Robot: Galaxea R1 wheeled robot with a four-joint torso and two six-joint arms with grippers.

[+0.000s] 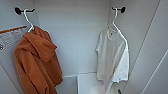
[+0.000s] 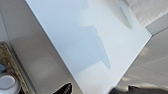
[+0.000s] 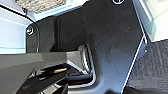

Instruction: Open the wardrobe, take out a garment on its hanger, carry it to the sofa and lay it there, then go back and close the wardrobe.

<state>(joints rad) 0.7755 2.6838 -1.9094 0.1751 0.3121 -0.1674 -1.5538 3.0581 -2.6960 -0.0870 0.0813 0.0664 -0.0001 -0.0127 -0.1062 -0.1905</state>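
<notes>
The wardrobe [image 1: 75, 37] stands open, its white interior facing the head camera. The garment [image 1: 112, 57], a white short-sleeved shirt, hangs at the right side of the interior on the hanger [image 1: 117, 25], whose thin hook rides a dark peg [image 1: 121, 9] at the upper right corner. At the left side an orange hooded garment [image 1: 37, 62] hangs from a matching peg [image 1: 18, 10]. The likely trouble from here is the lift: the hook may catch on the peg if drawn outward rather than raised clear, and the thin shirt could slide off the hanger's slim shoulders or snag on the wardrobe's right wall, which it hangs just beside. A reach drifting left would meet the wrong garment. The head view gives both garments and pegs; the left wrist view instead shows a broad white panel [image 2: 87, 45], probably a wardrobe door, seen close. The right wrist view shows dark robot parts over carpet [image 3: 152, 70]. Both grippers are open.
</notes>
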